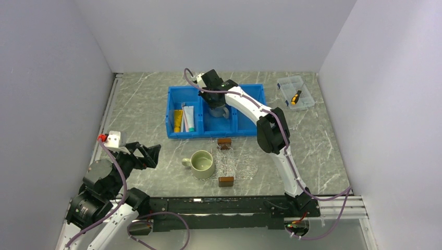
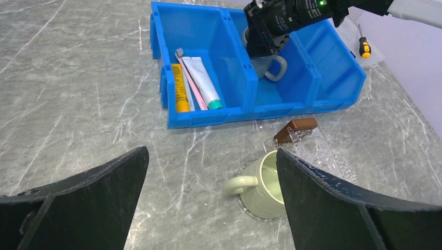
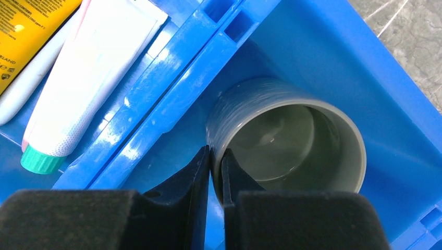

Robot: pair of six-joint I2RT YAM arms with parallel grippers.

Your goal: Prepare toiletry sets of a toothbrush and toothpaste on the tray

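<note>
Hardly begun: no set on tray (image 1: 241, 167).
Needs toothpaste (image 2: 200, 80), toothbrush (image 2: 192, 89) from bin (image 2: 208, 117), upper centre; pinches grey mug (image 3: 292, 136) rim with right gripper (image 3: 216, 154), left gripper (image 2: 211, 157) spread.

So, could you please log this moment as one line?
right gripper: shut on grey mug rim, middle bin compartment | left gripper: open, empty | toothpaste, toothbrush: left compartment

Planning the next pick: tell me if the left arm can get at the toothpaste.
Probably yes: left gripper open and empty, toothpaste uncovered in the blue bin's left compartment, right gripper one compartment over.
</note>
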